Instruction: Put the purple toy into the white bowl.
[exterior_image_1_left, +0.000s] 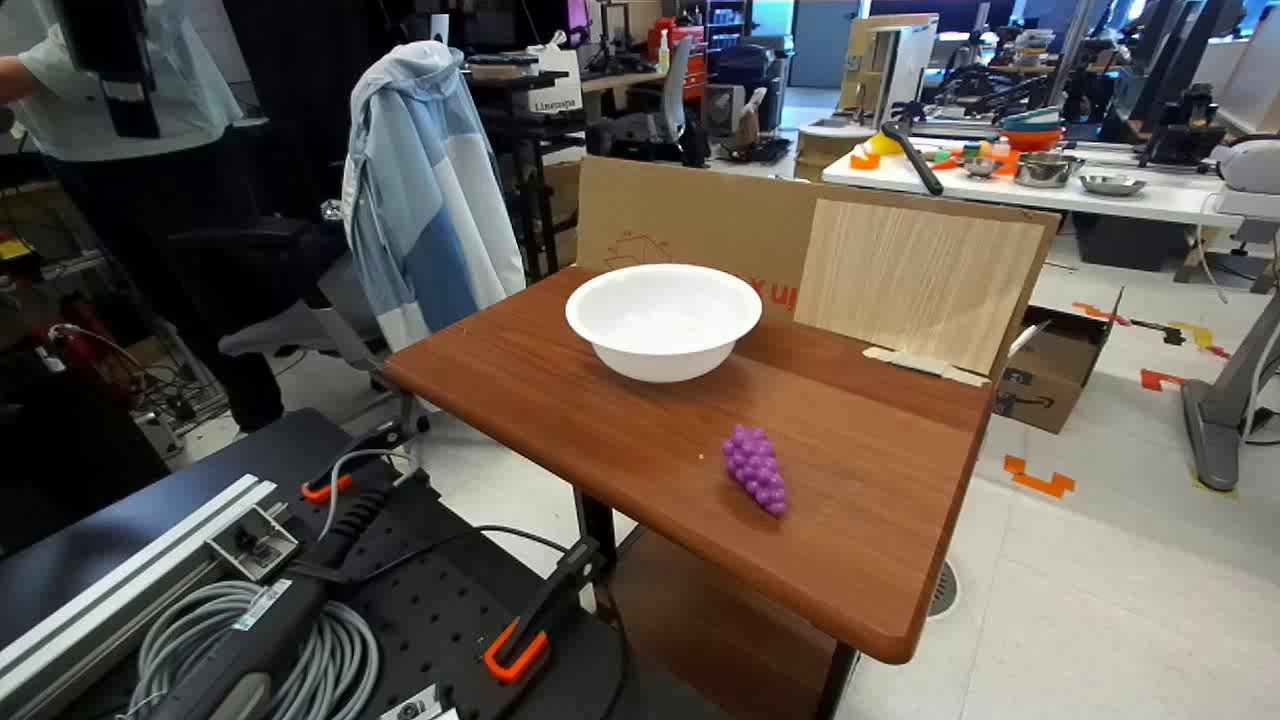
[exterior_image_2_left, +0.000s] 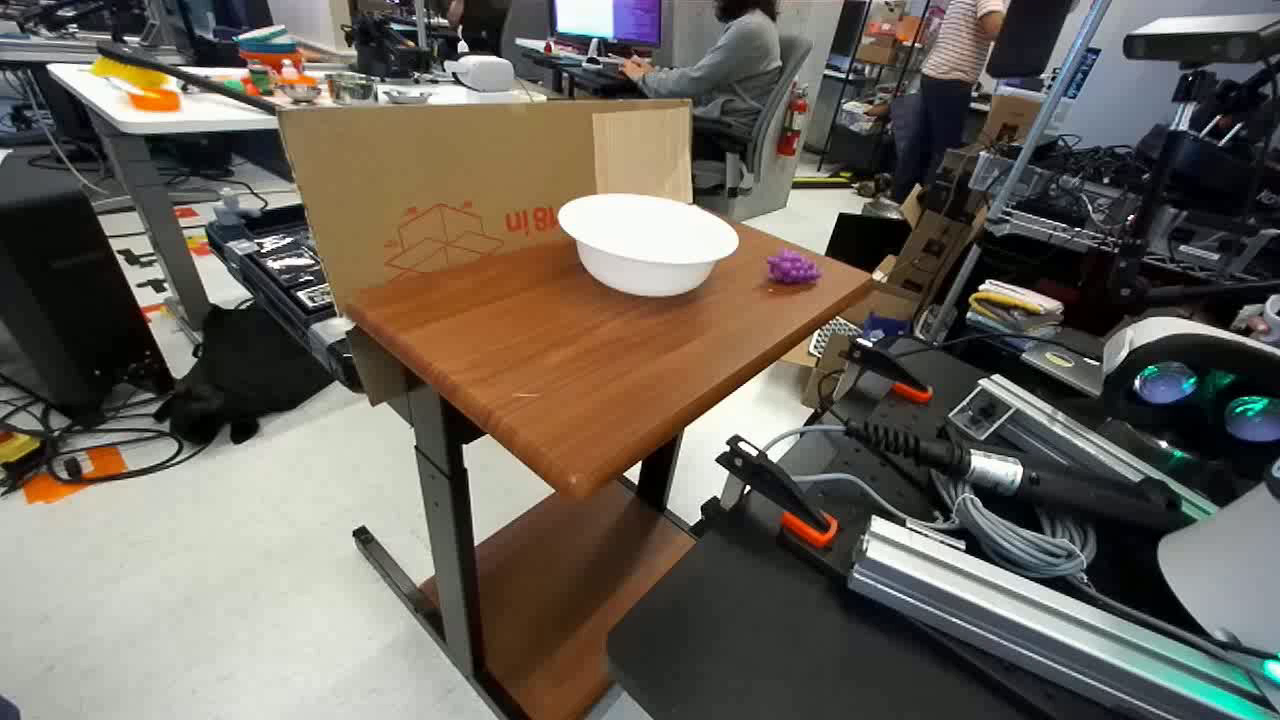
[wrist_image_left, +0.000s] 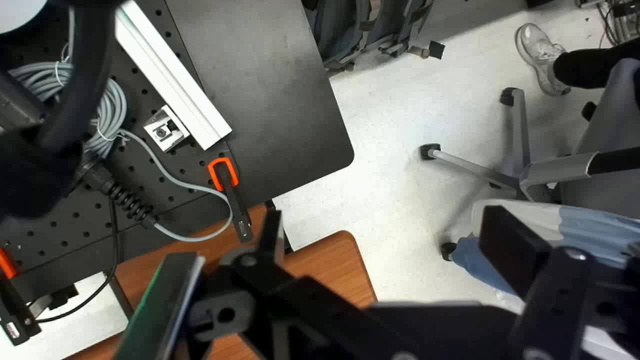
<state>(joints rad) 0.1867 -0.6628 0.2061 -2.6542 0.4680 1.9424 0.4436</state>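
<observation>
The purple toy (exterior_image_1_left: 755, 468) is a bumpy grape-like cluster lying on the brown table, nearer its front edge; it also shows in an exterior view (exterior_image_2_left: 793, 267). The white bowl (exterior_image_1_left: 664, 325) stands upright on the same table, apart from the toy; it shows as well in an exterior view (exterior_image_2_left: 648, 245). I see no contents in the bowl. My gripper (wrist_image_left: 387, 235) is open in the wrist view, its fingers wide apart with nothing between them. Under it are the floor and a table corner. The toy and bowl are out of the wrist view.
The brown table (exterior_image_1_left: 850, 560) has a cardboard wall (exterior_image_1_left: 690, 215) along its back edge. A black bench (exterior_image_1_left: 420, 600) with clamps, coiled grey cable (exterior_image_1_left: 340, 650) and a metal rail stands beside it. A chair with a blue jacket (exterior_image_1_left: 430, 180) stands near the table's far corner.
</observation>
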